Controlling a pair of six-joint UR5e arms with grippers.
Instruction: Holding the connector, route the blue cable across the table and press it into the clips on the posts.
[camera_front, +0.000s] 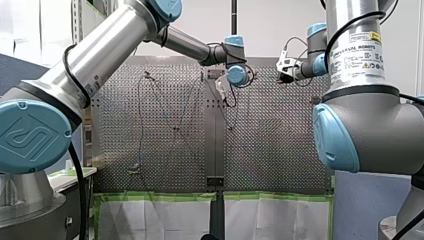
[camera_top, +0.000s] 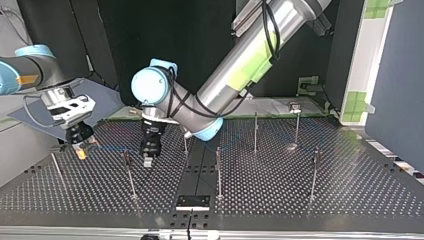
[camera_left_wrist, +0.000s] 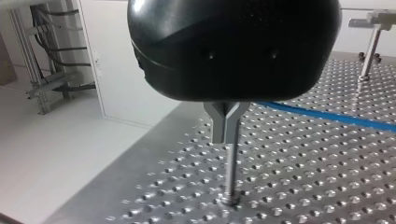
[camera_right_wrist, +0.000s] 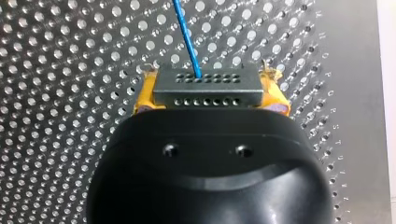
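Note:
My right gripper (camera_right_wrist: 208, 88) is shut on the grey connector (camera_right_wrist: 205, 94), with a yellow pad (camera_right_wrist: 144, 95) on each side of it. The blue cable (camera_right_wrist: 186, 37) leaves the connector and runs out over the perforated table. In the top view my right gripper (camera_top: 80, 148) hangs low at the left, and the cable (camera_top: 112, 148) stretches from it toward my left gripper (camera_top: 148, 161). My left gripper (camera_left_wrist: 225, 133) has its metal fingers shut with nothing between them, tips clear of a thin post (camera_left_wrist: 229, 175). The cable (camera_left_wrist: 327, 116) passes behind those fingers.
Several thin posts stand on the table (camera_top: 280, 200) in the top view, such as one (camera_top: 129, 172) beside my left gripper, one (camera_top: 218, 170) at the middle and one (camera_top: 314, 172) at the right. A small black plate (camera_top: 192, 202) lies at the near edge.

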